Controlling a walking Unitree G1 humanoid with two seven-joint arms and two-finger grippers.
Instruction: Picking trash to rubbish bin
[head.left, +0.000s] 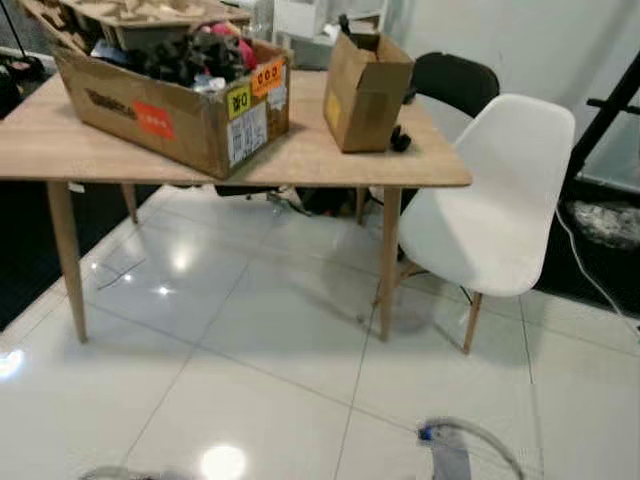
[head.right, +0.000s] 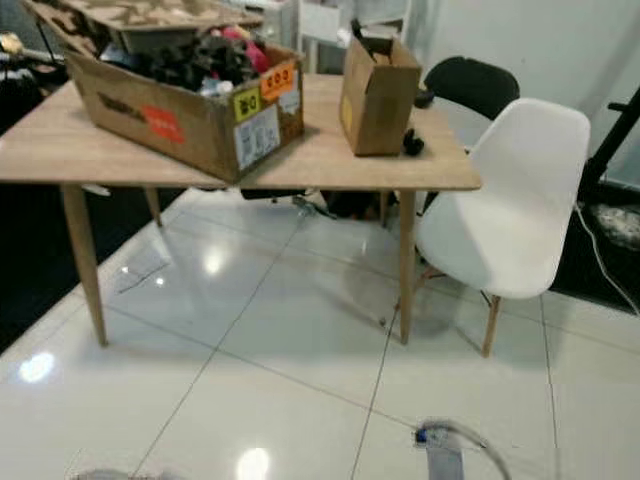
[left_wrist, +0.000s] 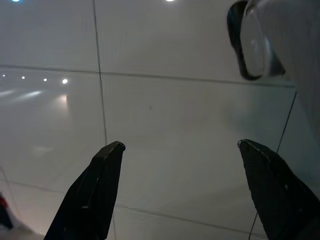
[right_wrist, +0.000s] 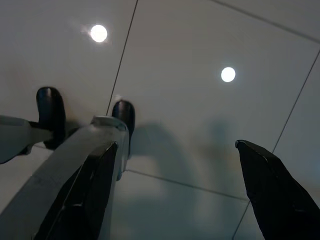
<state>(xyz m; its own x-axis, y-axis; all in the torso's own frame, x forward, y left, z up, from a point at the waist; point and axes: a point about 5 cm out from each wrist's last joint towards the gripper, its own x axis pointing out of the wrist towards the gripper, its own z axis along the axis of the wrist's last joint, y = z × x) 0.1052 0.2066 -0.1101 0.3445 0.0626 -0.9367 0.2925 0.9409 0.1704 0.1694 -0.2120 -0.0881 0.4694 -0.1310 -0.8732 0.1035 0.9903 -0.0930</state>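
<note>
My left gripper (left_wrist: 180, 145) hangs open over bare white floor tiles, nothing between its fingers. My right gripper (right_wrist: 175, 144) is also open above the tiles, close to my own leg and black feet (right_wrist: 124, 116). A bit of my silver right arm (head.left: 452, 452) shows at the bottom of the left eye view. Ahead stands a wooden table (head.left: 40, 140) carrying a large open cardboard box (head.left: 170, 110) packed with dark and pink items, and a small upright cardboard box (head.left: 365, 92). A small black object (head.left: 400, 140) lies beside the small box.
A white shell chair (head.left: 495, 215) stands at the table's right end, with a black chair (head.left: 455, 80) behind it. Cables and dark clutter (head.left: 300, 200) lie under the table's far side. A black stand (head.left: 610, 110) and a cable (head.left: 590, 270) are at the right. Glossy white tiles (head.left: 250, 380) stretch before me.
</note>
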